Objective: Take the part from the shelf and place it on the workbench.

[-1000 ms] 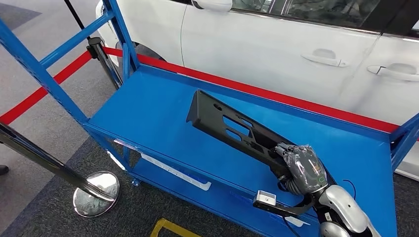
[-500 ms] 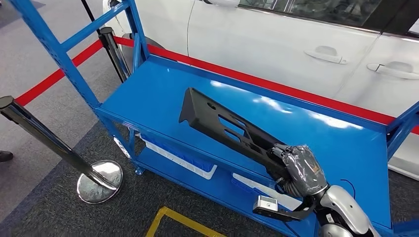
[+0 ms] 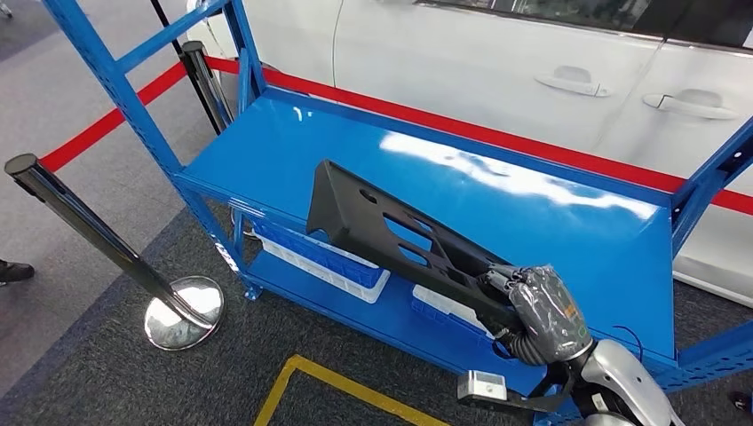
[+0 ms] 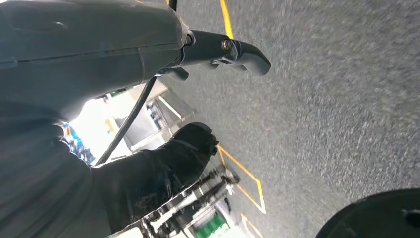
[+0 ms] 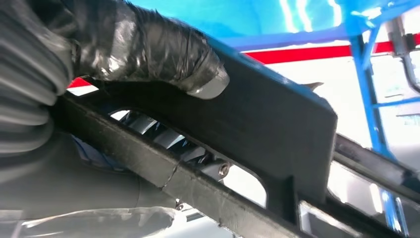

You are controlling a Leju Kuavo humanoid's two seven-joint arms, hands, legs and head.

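Grey carpet floor (image 3: pixel 98 355) with a yellow line (image 3: pixel 355 390) on it runs under a blue shelf (image 3: pixel 550 240), and a white car (image 3: pixel 497 80) stands close behind, with a red belt (image 3: pixel 107 124) strung from a black post (image 3: pixel 80 226) on a shiny round base at the left. On the lower level of the shelf sit blue and white bins (image 3: pixel 328 266).

The part (image 3: pixel 400 240), a long black plastic piece with slots cut through it, is tilted over the front edge of the shelf's top level, its far end raised and pointing toward the left. The right hand (image 3: pixel 542 311), wrapped in dark tape, grips the near end of the part; in the right wrist view the thumb (image 5: pixel 163 54) presses on one flat face of the part (image 5: pixel 277 124) while the fingers curl behind it.

The left hand (image 4: pixel 148 168) hangs low over the carpet in the left wrist view, with its dark fingers (image 4: pixel 237 49) reaching out straight and nothing between them and the thumb
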